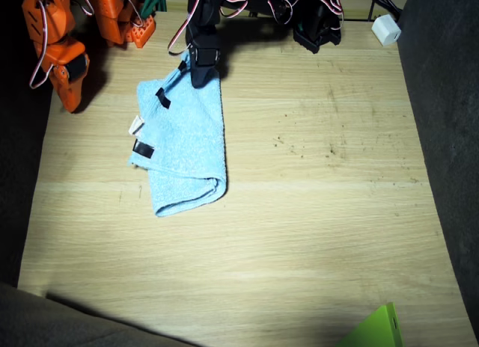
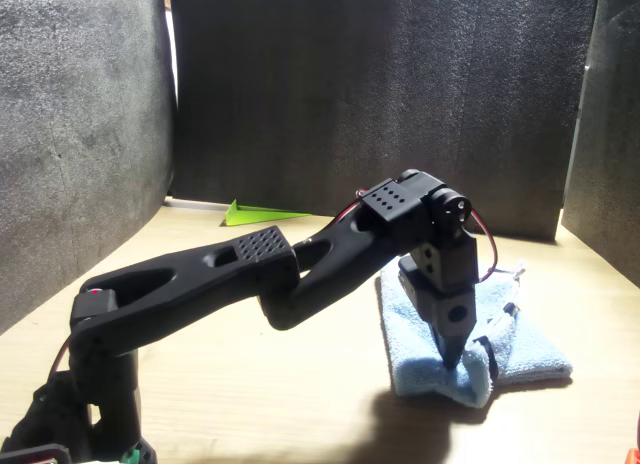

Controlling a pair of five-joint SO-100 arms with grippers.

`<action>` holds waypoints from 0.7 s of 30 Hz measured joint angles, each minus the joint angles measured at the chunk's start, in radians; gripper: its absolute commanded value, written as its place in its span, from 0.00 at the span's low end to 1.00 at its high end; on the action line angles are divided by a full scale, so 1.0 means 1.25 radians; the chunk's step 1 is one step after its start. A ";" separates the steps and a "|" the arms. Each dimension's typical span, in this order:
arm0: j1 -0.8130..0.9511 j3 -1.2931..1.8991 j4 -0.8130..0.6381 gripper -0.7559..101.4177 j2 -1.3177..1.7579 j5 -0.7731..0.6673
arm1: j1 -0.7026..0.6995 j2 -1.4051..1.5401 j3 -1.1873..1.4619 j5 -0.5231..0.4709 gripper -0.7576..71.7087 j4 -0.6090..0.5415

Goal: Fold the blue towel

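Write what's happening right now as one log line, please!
blue towel: doubled over | right gripper: tip down, pinching towel's far corner | left arm: parked at the back, off towel

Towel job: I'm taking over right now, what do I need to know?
Left gripper: looks shut, tip down on the towel's corner nearest the arms. Whether it pinches cloth is unclear.
Right gripper: parked off the towel, jaws unclear.
Towel: on the table, doubled over, layers uneven.
Done: seemingly one fold.
Left: probably let go, then maybe neaten or fold again.
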 measured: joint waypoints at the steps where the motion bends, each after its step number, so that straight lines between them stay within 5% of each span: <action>1: 0.000 0.000 -0.002 0.02 -0.001 0.027 | 0.000 0.000 0.000 0.000 0.01 0.000; 8: 0.006 0.000 -0.075 0.05 0.021 0.054 | 0.000 0.000 0.000 0.000 0.01 0.000; 11: 0.031 0.000 -0.148 0.08 0.044 -0.121 | 0.000 0.000 0.000 0.000 0.01 0.000; 14: 0.065 0.000 -0.168 0.00 0.049 -0.372 | 0.000 0.000 0.000 -0.005 0.01 0.000; 18: 0.130 0.000 -0.085 0.00 0.049 -0.660 | 0.000 0.000 0.000 -0.005 0.01 0.000; 21: 0.115 0.000 -0.031 0.06 0.029 -0.756 | 0.000 0.000 0.000 -0.005 0.01 0.000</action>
